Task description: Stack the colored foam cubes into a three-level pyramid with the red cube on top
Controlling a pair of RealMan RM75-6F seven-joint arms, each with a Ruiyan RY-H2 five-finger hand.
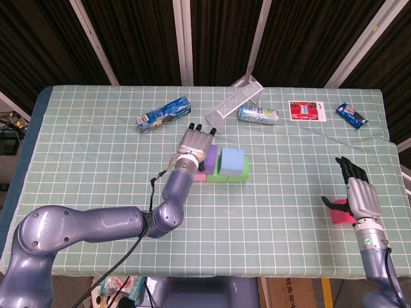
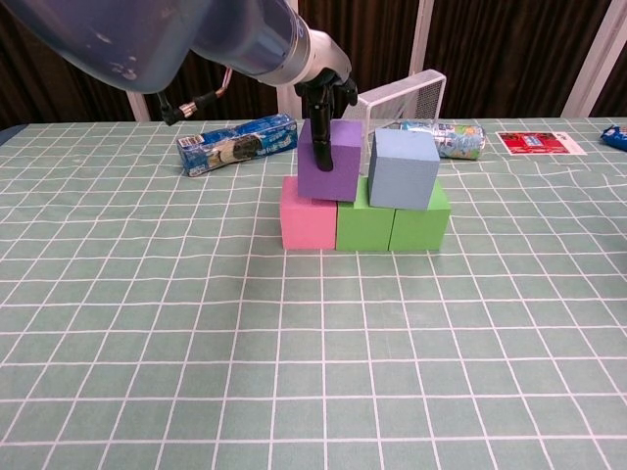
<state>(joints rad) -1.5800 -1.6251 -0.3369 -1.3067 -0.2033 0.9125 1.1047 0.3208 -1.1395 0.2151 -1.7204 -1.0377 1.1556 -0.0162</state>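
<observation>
Right robot hand (image 1: 358, 196): near the front right edge of the bench (image 1: 96, 147), fingers straight and apart, held nearly level above the red cube (image 1: 339, 212); it holds nothing, though its thumb lies at the cube's near top edge.
Red cube: on the bench at the right, well apart from the stack, partly hidden behind the right robot hand.
Pink cube (image 2: 308, 213): left end of the bottom row, touching the green cubes (image 2: 392, 219).
Green cubes: two side by side, completing the bottom row on the bench.
Purple cube (image 2: 330, 161): second level, slightly tilted, sitting over the seam between the pink cube and the nearer green one, just beside the blue cube (image 2: 403, 168).
Blue cube: second level, resting on the green cubes.
Left robot hand (image 2: 324, 93): grips the purple cube from above, one dark finger down its front face, the others behind it.
Wire basket (image 2: 404, 100): tipped on its side behind the stack.
Blue packet (image 2: 236, 143): lying behind and left of the stack.
</observation>
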